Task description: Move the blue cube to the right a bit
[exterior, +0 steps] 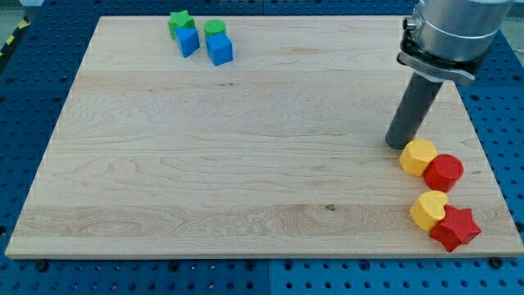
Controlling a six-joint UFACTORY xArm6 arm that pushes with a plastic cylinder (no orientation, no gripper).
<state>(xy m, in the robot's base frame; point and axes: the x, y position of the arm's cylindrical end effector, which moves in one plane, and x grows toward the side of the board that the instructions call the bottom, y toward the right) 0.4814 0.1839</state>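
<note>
My tip point(399, 145) rests on the bench point(246, 147) at the view's right, just above-left of a yellow block point(417, 156) — near it, possibly touching, I cannot tell which. There is no gripper on this rig, only the rod, so nothing is held and nothing can be grasped; any move must be a push. Two blue blocks sit at the view's top left: one blue triangular block touching a green star-shaped block point(181, 22) just above it, and a blue cube point(219, 51) touching a round green block point(214, 29) above it. The task sentence means the cube by the round green block; I judge it would need a push from its left face. The tip is well apart from it, on the wrong side of it, so the job appears not yet begun. At lower right, a red round block point(444, 172) touches the yellow one; below, another yellow block point(429, 210) touches a red star point(454, 228). No containers on the bench — nothing to report inside any. Risk, as a judgement: the green blocks sit close enough to be dragged along.
</note>
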